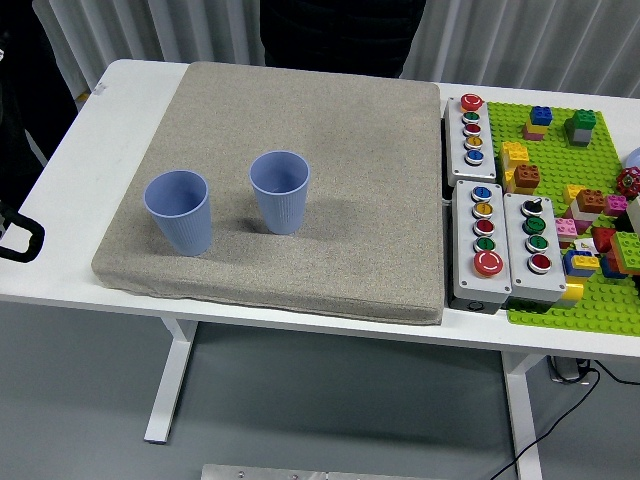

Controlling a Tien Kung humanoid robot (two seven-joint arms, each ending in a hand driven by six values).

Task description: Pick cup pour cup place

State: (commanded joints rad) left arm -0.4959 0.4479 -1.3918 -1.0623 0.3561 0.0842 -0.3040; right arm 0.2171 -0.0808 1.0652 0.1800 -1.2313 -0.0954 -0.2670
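Two light blue ribbed cups stand upright on a grey mat (pixel 340 150). The left cup (pixel 179 212) is near the mat's front left corner. The right cup (pixel 280 191) stands a little farther back, apart from it. I cannot see into either cup well enough to tell its contents. A black part of my left arm (pixel 18 238) rests at the picture's left edge, off the mat and well left of the cups. My right arm is out of view.
Three grey button boxes (pixel 472 130) (pixel 482 243) (pixel 535 247) lie right of the mat. A green baseplate (pixel 600 290) with several coloured bricks lies at the far right. A person in dark clothes (pixel 340 30) stands at the far side.
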